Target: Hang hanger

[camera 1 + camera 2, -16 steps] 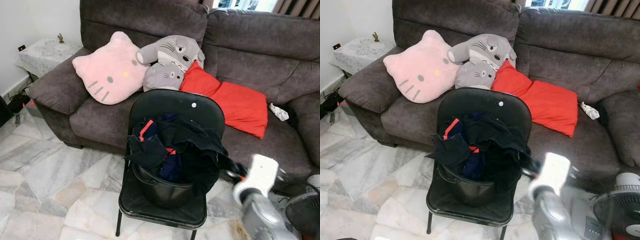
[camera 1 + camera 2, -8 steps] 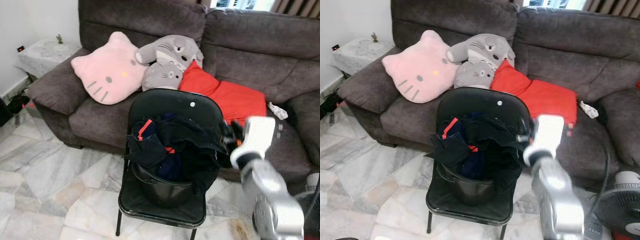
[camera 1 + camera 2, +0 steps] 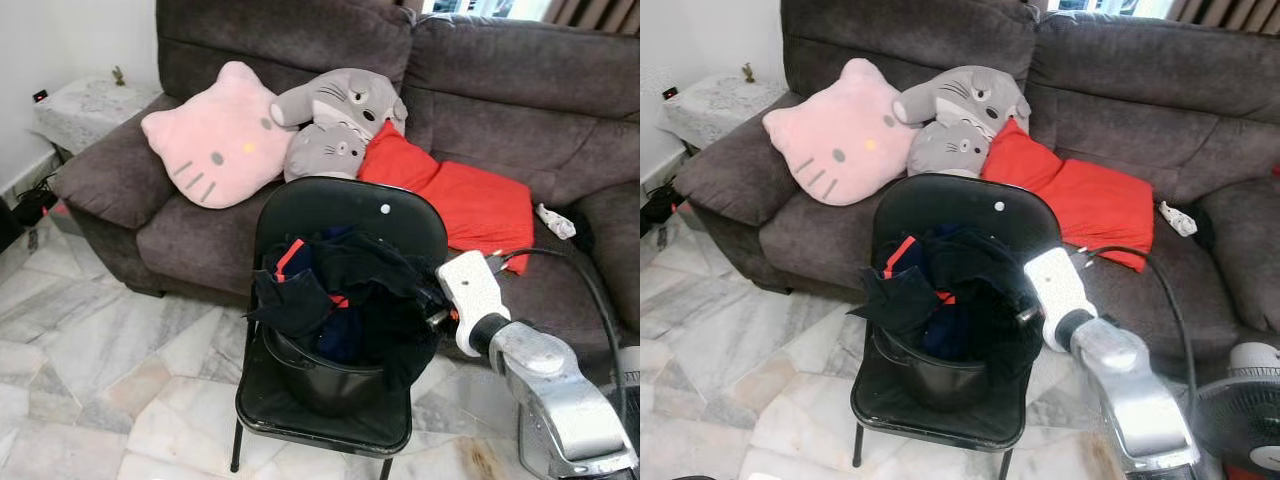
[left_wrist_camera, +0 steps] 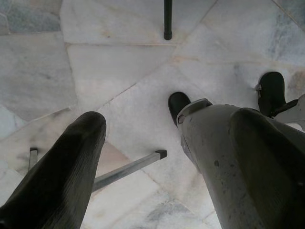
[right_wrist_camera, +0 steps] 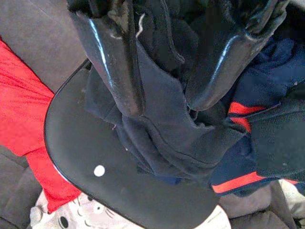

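- While reaching at chair's right edge: right gripper (image 5: pixel 164 71) fingers parted, pressed into dark clothes (image 3: pixel 345 290), nothing clamped yet.
- Clothes heaped in black bucket (image 3: pixel 320 375) on folding chair (image 3: pixel 350 215), directly ahead of fingertips, touching.
- Hanger itself not discernible; orientation and long axis cannot tell, maybe buried in pile.
- Right arm clearly nearer.
- Left gripper (image 4: pixel 138 143) hangs idle over marble floor (image 4: pixel 119 62), fingers spread apart, empty.
- Sofa (image 3: pixel 500 80) behind chair.
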Controlling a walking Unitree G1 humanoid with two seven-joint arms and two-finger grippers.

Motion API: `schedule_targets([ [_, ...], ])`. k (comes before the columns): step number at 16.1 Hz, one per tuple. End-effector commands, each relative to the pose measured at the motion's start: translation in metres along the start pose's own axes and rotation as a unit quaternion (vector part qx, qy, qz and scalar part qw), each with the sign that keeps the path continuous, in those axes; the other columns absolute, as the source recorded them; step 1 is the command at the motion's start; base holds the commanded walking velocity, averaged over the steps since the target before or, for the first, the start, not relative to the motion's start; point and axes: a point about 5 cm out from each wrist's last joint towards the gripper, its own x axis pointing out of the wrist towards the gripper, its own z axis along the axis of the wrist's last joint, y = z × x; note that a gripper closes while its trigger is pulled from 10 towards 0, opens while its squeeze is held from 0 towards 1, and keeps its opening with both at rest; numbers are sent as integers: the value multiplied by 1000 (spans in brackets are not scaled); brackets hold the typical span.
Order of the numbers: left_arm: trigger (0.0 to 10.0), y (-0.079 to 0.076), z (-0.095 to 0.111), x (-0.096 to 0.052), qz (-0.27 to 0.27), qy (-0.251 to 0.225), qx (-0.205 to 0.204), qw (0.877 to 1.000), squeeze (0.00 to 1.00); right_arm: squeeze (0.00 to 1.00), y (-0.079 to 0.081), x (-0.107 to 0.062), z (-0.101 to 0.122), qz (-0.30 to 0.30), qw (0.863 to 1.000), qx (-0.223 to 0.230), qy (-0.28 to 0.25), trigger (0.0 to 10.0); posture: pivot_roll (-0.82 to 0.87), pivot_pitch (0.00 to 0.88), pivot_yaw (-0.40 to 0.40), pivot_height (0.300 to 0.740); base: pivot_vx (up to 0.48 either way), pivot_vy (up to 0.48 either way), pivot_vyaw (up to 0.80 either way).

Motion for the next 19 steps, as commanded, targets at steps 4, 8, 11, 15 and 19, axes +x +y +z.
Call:
schedule_targets([
  [4,10000,-12,-20,-4,-19,36,10,999,0,0,-9,2,-7,3,1000,-19,22,10000,-122,95,-65,740,0,0,0],
  [8,10000,-9,-21,-5,-16,37,8,999,0,1000,-18,-1,-6,-12,999,-16,27,10000,-127,111,-64,740,0,0,0],
  [11,10000,-9,-22,-5,-15,39,7,999,0,1000,-20,-3,-8,-14,999,-15,32,10000,-130,118,-62,740,0,0,0],
  [15,10000,-9,-18,-4,-15,35,7,999,0,0,-23,-5,-17,-19,996,-49,67,10000,-129,114,-60,740,0,0,0],
  [19,10000,-12,-15,-3,-18,31,9,999,0,0,-25,-4,-19,-28,996,-55,70,10000,-127,101,-59,740,0,0,0],
])
